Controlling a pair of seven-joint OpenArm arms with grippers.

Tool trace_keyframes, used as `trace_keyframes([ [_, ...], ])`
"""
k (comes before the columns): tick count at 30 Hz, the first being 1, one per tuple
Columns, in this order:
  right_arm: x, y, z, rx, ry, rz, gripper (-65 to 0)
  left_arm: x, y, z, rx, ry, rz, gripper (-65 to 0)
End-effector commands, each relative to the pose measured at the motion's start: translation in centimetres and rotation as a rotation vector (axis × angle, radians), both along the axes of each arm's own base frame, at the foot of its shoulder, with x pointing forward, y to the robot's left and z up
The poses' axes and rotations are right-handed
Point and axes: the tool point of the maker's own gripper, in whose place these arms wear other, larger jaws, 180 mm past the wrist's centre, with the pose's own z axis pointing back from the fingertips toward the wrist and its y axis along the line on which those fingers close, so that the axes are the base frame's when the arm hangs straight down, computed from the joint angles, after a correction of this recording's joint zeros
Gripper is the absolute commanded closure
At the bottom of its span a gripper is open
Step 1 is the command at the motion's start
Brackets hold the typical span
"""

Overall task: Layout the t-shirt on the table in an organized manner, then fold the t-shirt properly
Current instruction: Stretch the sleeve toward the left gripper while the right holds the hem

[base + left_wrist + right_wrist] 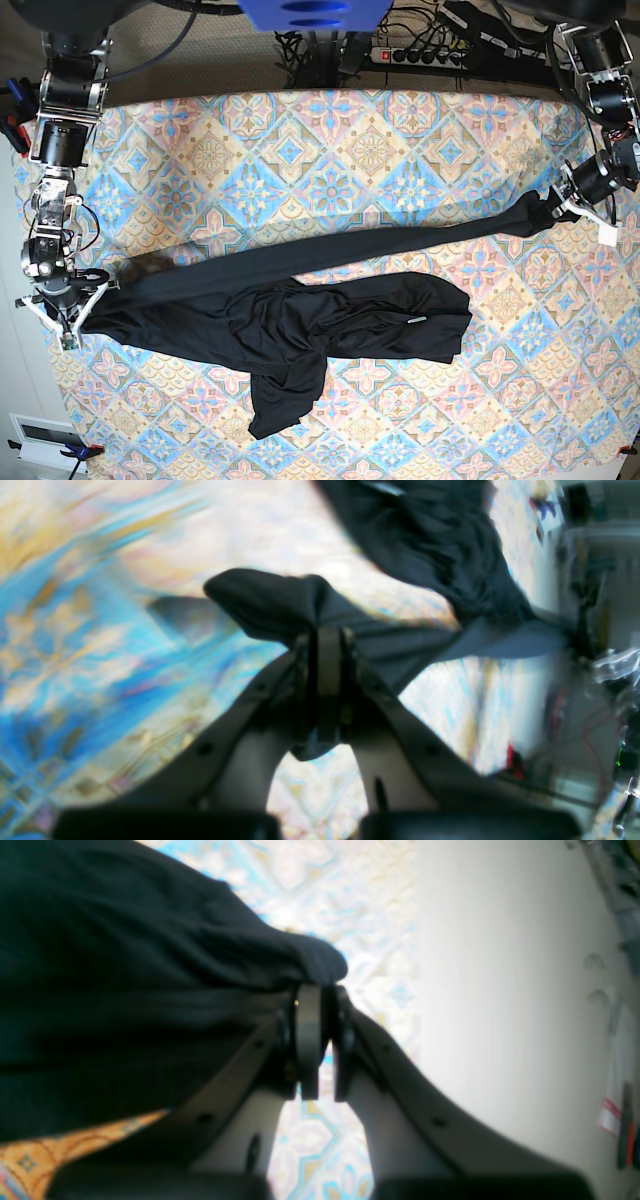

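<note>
t-shirt [300, 320] stretched between both pincers

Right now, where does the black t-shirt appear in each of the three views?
Left wrist: the t-shirt fills the upper right, and a strip of it runs down into the shut left tool.
Right wrist: it covers the left half, its edge pinched in the shut right tool.
Base: it lies stretched across the middle, from one tool to the other.
Shared landmark: the patterned table cloth.
</note>
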Motion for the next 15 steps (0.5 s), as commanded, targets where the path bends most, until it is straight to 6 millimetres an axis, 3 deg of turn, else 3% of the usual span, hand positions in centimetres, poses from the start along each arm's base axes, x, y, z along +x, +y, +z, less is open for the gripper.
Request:
trace_keyframes([
  [1, 0.9, -1.7, 3.1, -0.045, -0.071, -0.023, -0.1, 0.4, 1.2, 0.7, 0.007, -0.017, 0.021, 0.0],
  [6, 1.1, -0.6, 2.4, -0.023, -0.064, -0.014, -0.1, -0.7, 0.3, -1.6, 0.001, 0.069, -0.021, 0.0],
  [10, -1.0, -0.1, 0.0, -0.032, -0.012, 0.001, -0.1, -1.5, -1.5, -3.0, 0.024, 0.137, -0.122, -1.2],
  [15, -2.2, 1.3, -0.8, -0.034, -0.005, 0.032, -0.1, -1.3, -1.7, -2.9, 0.027, 0.137, -0.133, -15.5],
])
